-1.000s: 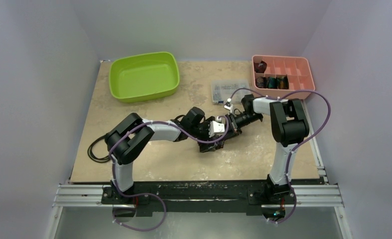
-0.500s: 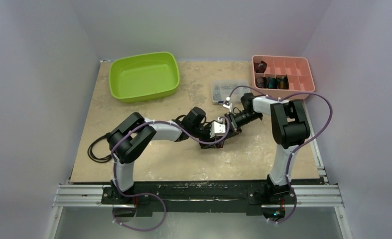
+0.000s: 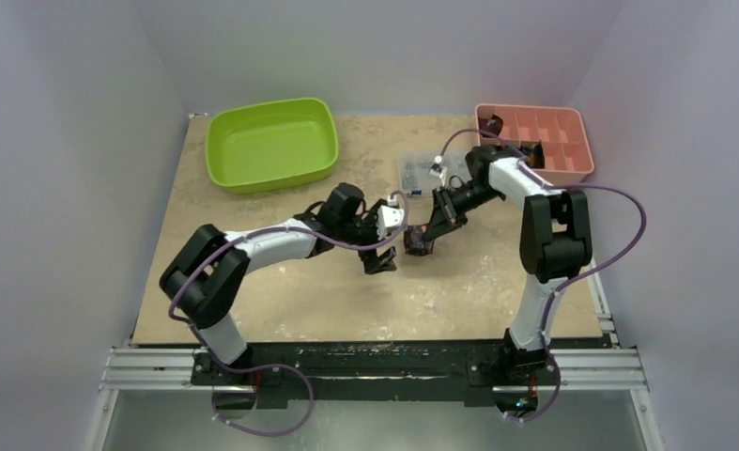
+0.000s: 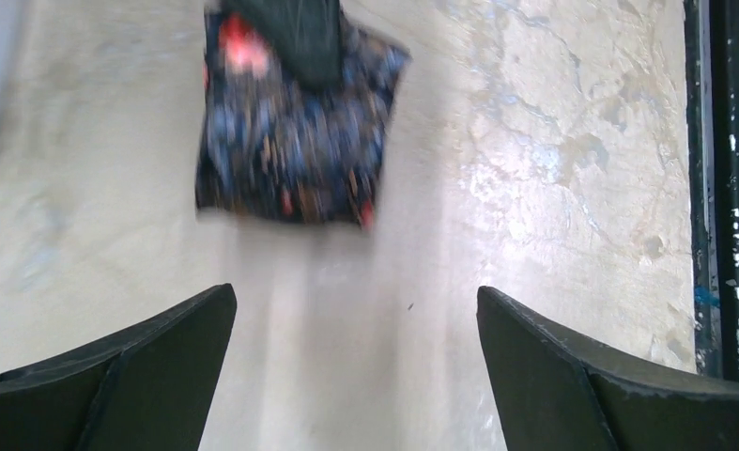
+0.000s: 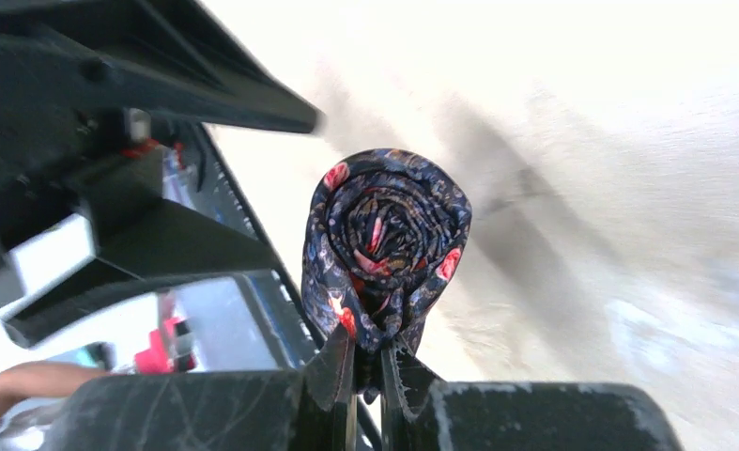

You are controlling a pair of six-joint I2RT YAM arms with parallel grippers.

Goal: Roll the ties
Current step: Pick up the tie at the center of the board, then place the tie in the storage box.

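Observation:
A dark tie with red-pink floral dots, rolled into a coil (image 5: 384, 240), hangs from my right gripper (image 5: 365, 362), which is shut on its lower edge. In the top view the coil (image 3: 418, 241) is held just above the table centre, at the right gripper (image 3: 425, 231). My left gripper (image 3: 381, 259) is open and empty, just left of the coil. In the left wrist view the coil (image 4: 295, 141) hangs ahead of the open left gripper (image 4: 356, 329). Other rolled ties (image 3: 490, 123) sit in the pink tray (image 3: 572, 150).
A green tub (image 3: 271, 144) stands at the back left. A clear plastic box of small parts (image 3: 422, 172) lies behind the grippers. A black cable loop (image 3: 173, 282) lies at the table's left edge.
My left gripper has risen, still open. My right gripper has lifted the rolled tie and swung up toward the back.

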